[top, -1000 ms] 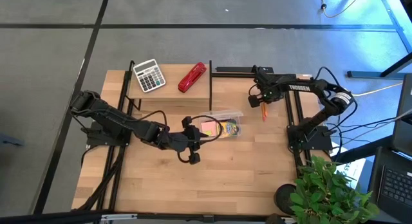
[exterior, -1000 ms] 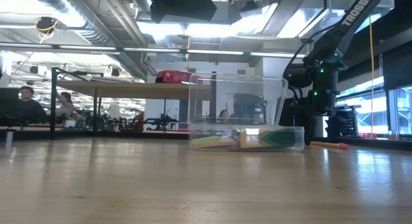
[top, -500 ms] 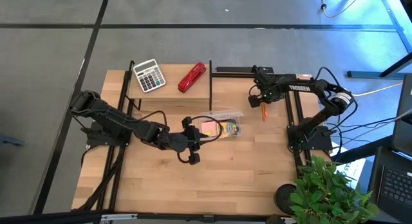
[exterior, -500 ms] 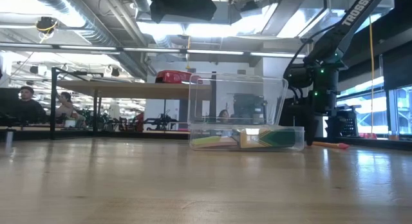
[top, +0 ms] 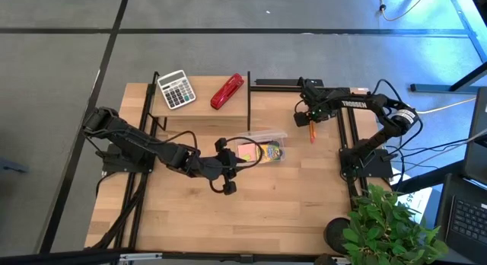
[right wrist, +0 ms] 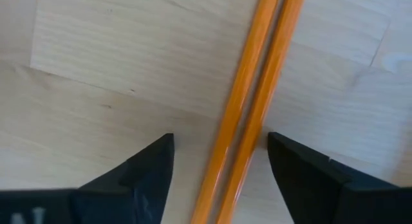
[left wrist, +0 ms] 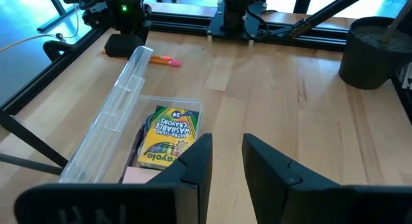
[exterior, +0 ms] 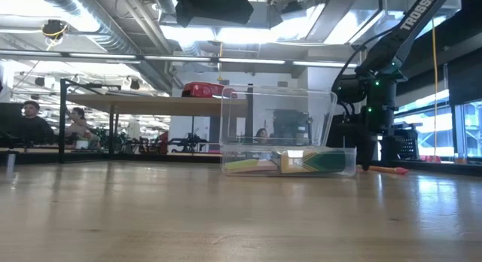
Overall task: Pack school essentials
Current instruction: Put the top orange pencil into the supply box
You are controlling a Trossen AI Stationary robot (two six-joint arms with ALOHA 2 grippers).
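Near the far right part of the bench (top: 228, 219), the right end effector (top: 308, 120) hangs low over two orange pencils (right wrist: 254, 102) lying side by side on the wood; its two dark fingers (right wrist: 138, 169) stand apart on either side of the pair with bare wood showing between each finger and the pencils, so it is open and has hold of nothing. Toward the middle of the bench sits a clear plastic box (top: 262, 147) with its lid raised; a yellow-green crayon box (left wrist: 167, 135) lies flat inside it, with a pink sticky-note pad (top: 246, 151) beside it. The left end effector (left wrist: 225, 163) hovers just beside the clear box, fingers close together with a narrow gap and nothing between them. On a raised shelf at the far edge rest a grey-white calculator (top: 176, 90) and a red stapler (top: 227, 91), well apart from the box.
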